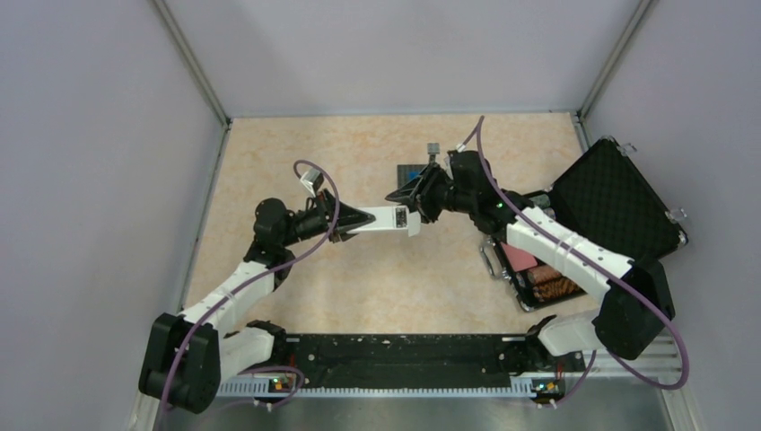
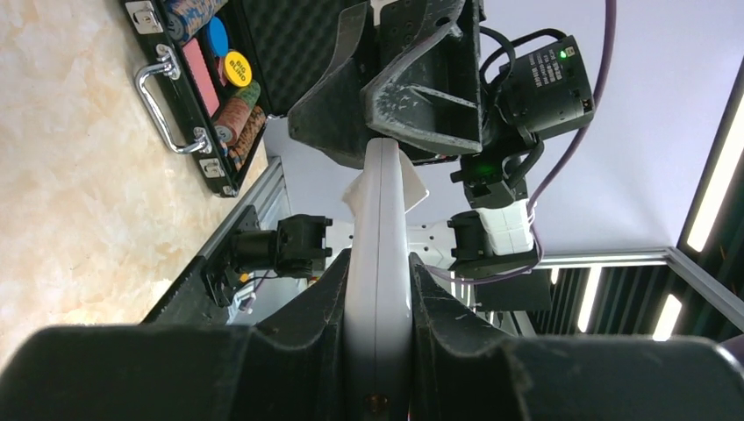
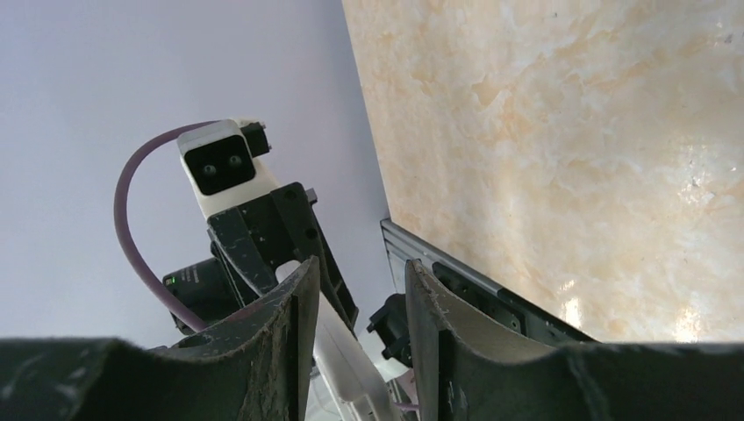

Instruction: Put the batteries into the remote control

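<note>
The white remote control (image 1: 384,220) hangs level in mid-air above the table's middle. My left gripper (image 1: 361,218) is shut on its left end; in the left wrist view the remote (image 2: 379,228) stands edge-on, squeezed between both fingers of that gripper (image 2: 379,294). My right gripper (image 1: 409,203) is at the remote's right end. In the right wrist view the gripper (image 3: 355,294) is open, with the remote (image 3: 349,360) lying against its left finger and a gap to the other. A small dark patch shows near the remote's right end. No batteries are in view.
An open black case (image 1: 529,274) with poker chips lies at the right, its lid (image 1: 615,206) leaning back; it also shows in the left wrist view (image 2: 206,83). A grey square plate with a blue block (image 1: 413,172) sits behind the right gripper. Walls enclose the tan table (image 1: 296,162).
</note>
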`<state>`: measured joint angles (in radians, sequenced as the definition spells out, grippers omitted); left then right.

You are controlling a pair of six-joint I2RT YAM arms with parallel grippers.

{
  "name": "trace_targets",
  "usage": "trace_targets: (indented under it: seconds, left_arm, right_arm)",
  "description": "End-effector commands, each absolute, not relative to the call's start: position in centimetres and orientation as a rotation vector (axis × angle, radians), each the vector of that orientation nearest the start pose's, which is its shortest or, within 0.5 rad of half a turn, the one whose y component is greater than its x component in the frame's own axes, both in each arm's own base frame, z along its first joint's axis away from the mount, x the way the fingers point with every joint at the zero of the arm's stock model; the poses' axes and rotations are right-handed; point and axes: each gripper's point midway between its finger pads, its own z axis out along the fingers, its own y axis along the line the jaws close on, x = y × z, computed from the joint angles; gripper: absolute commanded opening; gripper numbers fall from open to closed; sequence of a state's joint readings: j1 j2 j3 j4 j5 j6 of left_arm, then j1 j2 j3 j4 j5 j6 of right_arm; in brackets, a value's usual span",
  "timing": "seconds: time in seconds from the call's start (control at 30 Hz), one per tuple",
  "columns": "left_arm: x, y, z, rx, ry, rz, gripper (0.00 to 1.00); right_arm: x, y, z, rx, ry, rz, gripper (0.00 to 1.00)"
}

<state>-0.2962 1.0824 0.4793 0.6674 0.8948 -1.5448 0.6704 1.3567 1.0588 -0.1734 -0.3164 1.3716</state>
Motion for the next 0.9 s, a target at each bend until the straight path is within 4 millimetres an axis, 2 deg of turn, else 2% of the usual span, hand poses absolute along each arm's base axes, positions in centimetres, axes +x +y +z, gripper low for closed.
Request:
trace_targets:
  seconds: [0.0,0.23,0.43,0.53,0.63,0.7,0.77,0.87]
  left_arm:
    - [22.4,-23.8,26.1,-0.240,1.930,-1.949,0.00]
    - [24.2,-23.1,21.7,-0.304,2.065,-1.710,0.00]
    - [26.1,-22.1,17.8,-0.366,2.138,-1.513,0.00]
    - [26.5,-21.5,15.4,-0.354,2.199,-1.405,0.00]
    - [26.2,-21.0,13.9,-0.361,2.242,-1.343,0.00]
    - [26.0,-20.5,13.3,-0.365,2.260,-1.291,0.00]
    - [25.8,-20.0,12.6,-0.367,2.283,-1.240,0.00]
    - [25.4,-19.1,11.6,-0.379,2.328,-1.158,0.00]
  right_arm:
    - [27.2,33.2,28.3,0.542,2.242,1.483,0.40]
    - [27.7,32.4,25.3,0.612,2.274,1.423,0.40]
    - [29.6,31.6,22.0,0.562,2.297,1.306,0.41]
    - [30.2,31.2,20.0,0.435,2.326,1.255,0.41]
    - [30.0,30.4,17.6,0.167,2.376,1.112,0.41]
    - [29.2,30.2,15.8,-0.022,2.424,1.053,0.40]
    - [28.3,29.1,13.1,-0.115,2.518,0.910,0.38]
    - [27.2,28.7,11.1,-0.256,2.537,0.763,0.40]
